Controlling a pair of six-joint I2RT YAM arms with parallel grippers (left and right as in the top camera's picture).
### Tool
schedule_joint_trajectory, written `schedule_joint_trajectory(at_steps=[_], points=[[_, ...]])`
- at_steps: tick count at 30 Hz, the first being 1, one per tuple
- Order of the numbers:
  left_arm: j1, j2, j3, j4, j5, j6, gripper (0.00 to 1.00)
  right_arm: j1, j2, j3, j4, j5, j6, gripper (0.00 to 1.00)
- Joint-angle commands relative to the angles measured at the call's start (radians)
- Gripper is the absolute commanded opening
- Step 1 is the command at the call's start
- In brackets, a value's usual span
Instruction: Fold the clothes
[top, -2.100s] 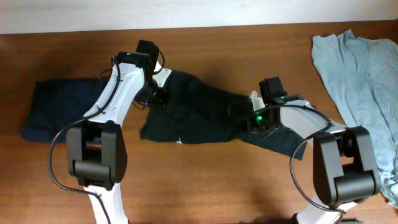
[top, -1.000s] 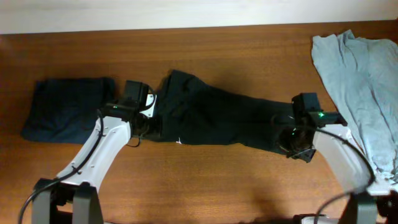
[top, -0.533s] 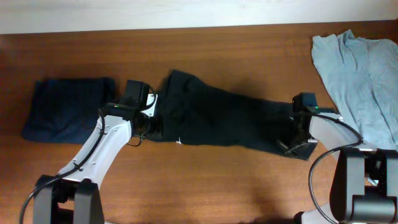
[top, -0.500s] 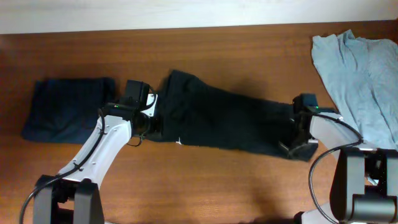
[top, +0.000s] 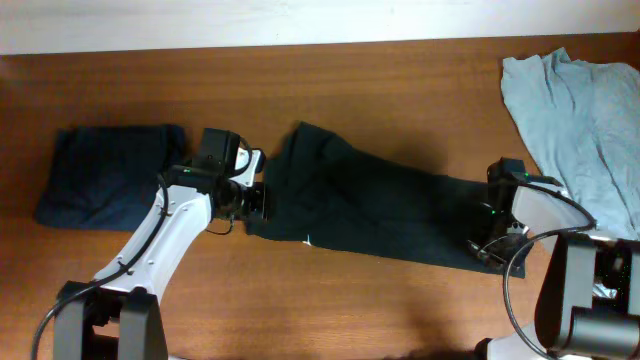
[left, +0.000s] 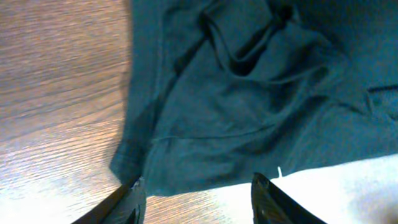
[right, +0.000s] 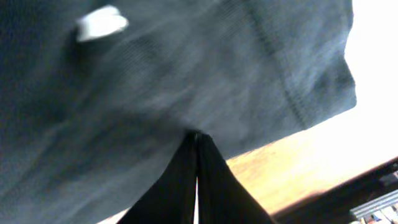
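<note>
The black, slightly greenish T-shirt (top: 375, 210) lies stretched in a long crumpled band across the middle of the table. My left gripper (top: 252, 198) is open at the shirt's left end; in the left wrist view its fingers (left: 199, 200) straddle the shirt's lower left edge (left: 186, 168) without pinching it. My right gripper (top: 490, 238) is at the shirt's right end. In the right wrist view its fingers (right: 198, 155) are pressed together on the fabric's edge (right: 186, 81). A small white mark (right: 102, 22) shows on the cloth.
A folded dark navy garment (top: 105, 175) lies at the left. A heap of light blue-grey clothes (top: 580, 110) lies at the right edge, close to my right arm. The wooden table (top: 360, 300) ends at a pale wall at the back.
The shirt has slid right and toward the front, its left end drawing away from the navy garment. My right gripper has moved right and forward with the shirt's end. My left gripper has barely moved.
</note>
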Motion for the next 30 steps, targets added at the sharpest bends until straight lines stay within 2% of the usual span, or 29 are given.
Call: schedule_joint_trajectory(at_steps=[1,5,7,10,14,16,21,25,30], points=[[0.002,0.025,-0.004,-0.006,0.056,0.095,0.47,-0.008,-0.114,0.052,-0.005,-0.13,-0.065,0.04],[0.003,0.071,-0.034,0.0,0.054,0.115,0.33,-0.008,-0.242,0.069,-0.003,-0.279,-0.127,0.04],[0.003,0.106,-0.055,0.016,0.046,0.119,0.29,-0.007,-0.289,0.069,0.025,-0.393,-0.225,0.04],[0.003,0.166,-0.061,0.029,0.005,0.119,0.24,0.026,-0.291,0.068,0.059,-0.534,-0.384,0.04],[0.004,0.216,-0.061,0.033,-0.097,0.108,0.16,0.134,-0.26,0.068,0.093,-0.551,-0.467,0.04],[0.004,0.224,-0.061,0.038,-0.146,0.068,0.15,0.212,-0.231,0.068,0.135,-0.541,-0.475,0.04],[0.003,0.224,-0.061,0.045,-0.148,0.066,0.15,0.374,-0.095,0.066,0.249,-0.491,-0.491,0.05],[0.003,0.224,-0.061,0.045,-0.148,0.066,0.15,0.46,0.022,0.066,0.27,-0.491,-0.639,0.04],[0.003,0.224,-0.061,0.045,-0.148,0.066,0.15,0.496,0.073,0.066,0.331,-0.463,-0.663,0.04]])
